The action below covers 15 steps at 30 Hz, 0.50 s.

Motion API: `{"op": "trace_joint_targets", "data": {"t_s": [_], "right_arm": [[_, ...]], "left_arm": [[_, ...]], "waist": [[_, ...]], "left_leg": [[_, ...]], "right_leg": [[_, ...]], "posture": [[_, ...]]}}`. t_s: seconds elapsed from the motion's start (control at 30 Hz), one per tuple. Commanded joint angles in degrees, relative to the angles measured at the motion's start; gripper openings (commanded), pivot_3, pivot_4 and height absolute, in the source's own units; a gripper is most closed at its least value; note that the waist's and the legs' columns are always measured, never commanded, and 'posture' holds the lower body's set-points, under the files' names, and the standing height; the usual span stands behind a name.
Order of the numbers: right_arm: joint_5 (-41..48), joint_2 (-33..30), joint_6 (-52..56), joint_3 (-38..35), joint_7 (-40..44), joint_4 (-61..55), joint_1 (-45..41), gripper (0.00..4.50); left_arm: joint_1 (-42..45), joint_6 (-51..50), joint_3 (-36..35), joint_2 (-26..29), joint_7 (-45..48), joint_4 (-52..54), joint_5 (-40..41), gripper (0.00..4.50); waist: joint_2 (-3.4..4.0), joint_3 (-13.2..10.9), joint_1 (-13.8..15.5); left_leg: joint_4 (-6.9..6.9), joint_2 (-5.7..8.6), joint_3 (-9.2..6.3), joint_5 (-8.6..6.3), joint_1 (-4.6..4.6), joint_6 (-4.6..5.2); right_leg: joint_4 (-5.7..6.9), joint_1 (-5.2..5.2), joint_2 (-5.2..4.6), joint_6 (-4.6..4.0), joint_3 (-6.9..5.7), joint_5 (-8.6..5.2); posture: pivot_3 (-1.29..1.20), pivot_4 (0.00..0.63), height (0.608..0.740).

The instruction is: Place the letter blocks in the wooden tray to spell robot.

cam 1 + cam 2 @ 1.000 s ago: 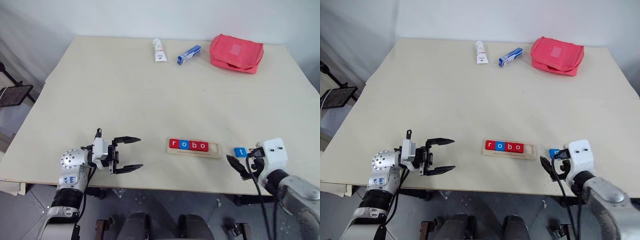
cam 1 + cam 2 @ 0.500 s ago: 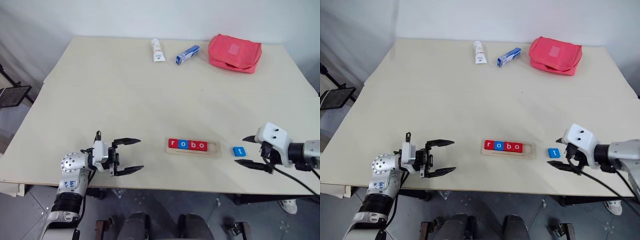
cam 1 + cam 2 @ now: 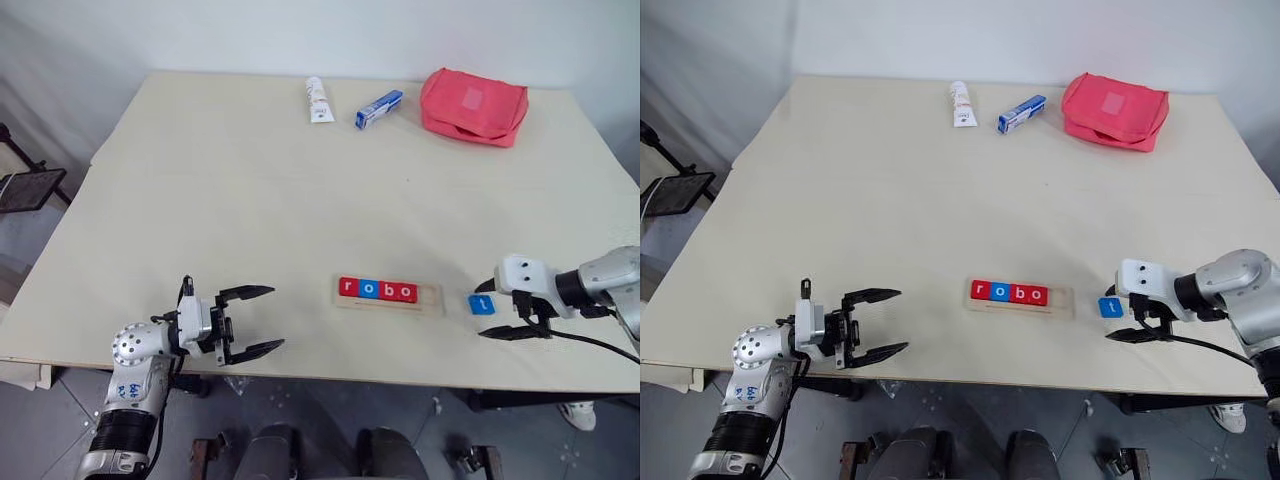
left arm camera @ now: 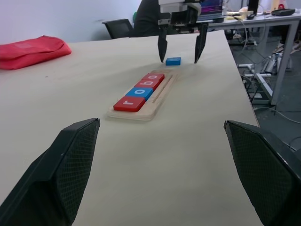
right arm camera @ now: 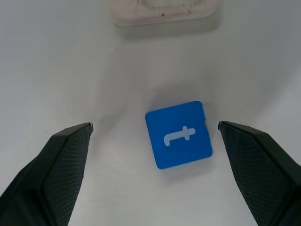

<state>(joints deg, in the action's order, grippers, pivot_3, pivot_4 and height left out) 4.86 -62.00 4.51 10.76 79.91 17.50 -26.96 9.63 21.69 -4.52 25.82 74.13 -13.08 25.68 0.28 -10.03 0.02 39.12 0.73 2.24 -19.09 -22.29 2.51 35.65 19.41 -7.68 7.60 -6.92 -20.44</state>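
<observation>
At the near left edge of the pale beige rectangular table, the robot's left gripper hangs just above the surface with its two black fingers spread wide and nothing between them, pointing across towards the table's centre. Farther right, near the front edge, lies the narrow pale wood tray with its lengthwise groove. Four flat square letter blocks sit in it side by side: a red r block, a blue o block, a red b block and a red o block. The slot at the tray's right end stands bare. Just beyond that end, apart from the tray and flat on the table, rests the blue t block. The right gripper is poised directly over it, its black fingers released and spread wide on either side of the tile without touching it; the wrist view looks straight down on the white t, with the tray's end just beyond. Along the table's far edge, well apart from the tray, lie a white tube, a small blue-and-white box and a red fabric pouch
</observation>
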Motion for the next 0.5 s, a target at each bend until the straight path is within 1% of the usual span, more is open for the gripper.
{"op": "trace_joint_targets", "data": {"t_s": [0.03, 0.23, 0.27, 0.37, 0.5], "right_arm": [[-0.81, 0.54, -0.72, -0.38, 0.95, 0.41, -0.78, 3.85], [-2.24, 1.18, -1.26, -0.39, 0.45, 1.95, -1.28, 1.92], [-2.26, 1.36, -1.22, -0.49, 0.44, 2.05, -1.40, 1.52], [-2.29, 1.92, -0.96, -0.85, -0.16, 2.35, -1.79, 1.46], [0.14, 2.80, 4.45, -2.75, -0.87, -1.48, -3.07, 1.46]], "left_arm": [[-1.12, -0.02, -0.58, 0.62, -0.96, 2.95, 0.73, 4.50], [-0.74, -0.16, -0.49, 0.88, -1.14, 2.66, 0.73, 4.50], [-0.60, -0.18, -0.44, 0.86, -1.12, 2.56, 0.72, 4.50], [-0.02, -0.15, -0.29, 0.76, -1.01, 2.04, 0.64, 4.50], [1.36, -0.13, -0.22, 0.66, -0.84, 0.88, 0.53, 4.50]], "waist": [[0.00, 0.00, -0.02], [0.00, 0.00, -0.03], [0.00, 0.00, -0.04], [0.00, 0.00, -0.07], [0.00, 0.00, -0.13]], "left_leg": [[0.00, 0.00, 0.00, 0.00, 0.00, 0.00], [0.01, 0.00, 0.00, 0.00, 0.00, 0.00], [0.01, 0.00, 0.00, 0.00, 0.01, 0.00], [0.02, 0.00, 0.00, 0.00, 0.01, 0.00], [0.03, -0.02, 0.02, 0.01, 0.01, -0.02]], "right_leg": [[0.00, 0.00, 0.00, 0.00, 0.01, 0.00], [0.00, -0.01, 0.00, 0.00, -0.01, 0.00], [0.00, -0.02, 0.00, 0.00, 0.00, 0.00], [0.00, -0.02, 0.01, 0.00, 0.00, 0.00], [0.00, -0.02, 0.02, 0.00, 0.00, 0.00]], "posture": [[0.00, 0.150, 0.740], [0.00, 0.150, 0.740], [0.00, 0.150, 0.740], [0.00, 0.150, 0.740], [0.00, 0.150, 0.740]]}}
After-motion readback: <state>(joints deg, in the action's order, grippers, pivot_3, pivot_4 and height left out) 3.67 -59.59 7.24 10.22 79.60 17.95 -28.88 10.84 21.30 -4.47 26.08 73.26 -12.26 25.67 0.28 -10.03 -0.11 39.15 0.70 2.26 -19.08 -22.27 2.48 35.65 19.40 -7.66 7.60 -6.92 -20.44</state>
